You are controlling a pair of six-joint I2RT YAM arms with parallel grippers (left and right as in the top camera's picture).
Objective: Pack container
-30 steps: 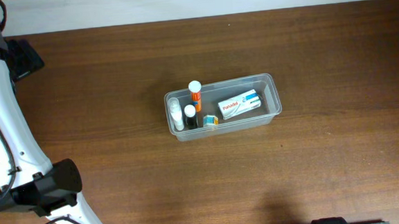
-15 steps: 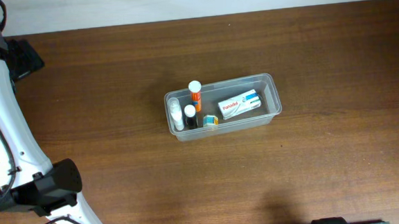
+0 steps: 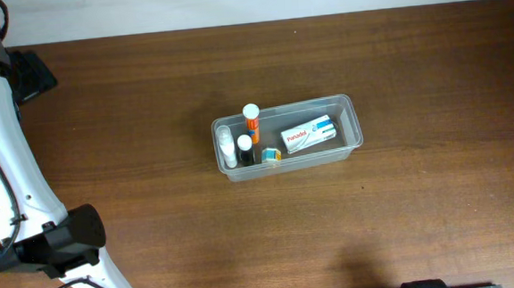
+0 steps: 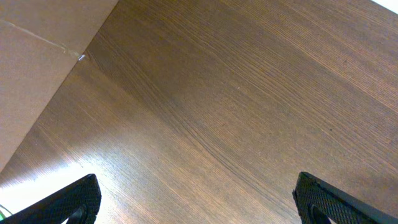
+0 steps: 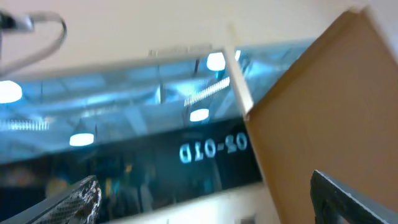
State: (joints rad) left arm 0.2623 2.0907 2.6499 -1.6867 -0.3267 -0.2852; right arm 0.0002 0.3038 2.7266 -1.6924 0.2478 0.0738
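Still unchanged — container (image 3: 287,134) packed, left gripper (image 4: 198,200) spread wide

- Overhead view, vs 1.0 s & 0.5 s ago: no visible change.
- Container (image 3: 286,134) w/ contents: same spot.
- Left arm (image 3: 8,168): same pose.

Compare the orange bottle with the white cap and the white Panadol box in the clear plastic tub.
The orange bottle with a white cap stands upright near the left end of the clear plastic tub; the white Panadol box lies flat toward the tub's right half. The bottle is round and narrow; the box is rectangular and covers more of the floor. The bottle is orange; the box is white with red and blue print. Both sit inside the tub, untouched by either gripper.
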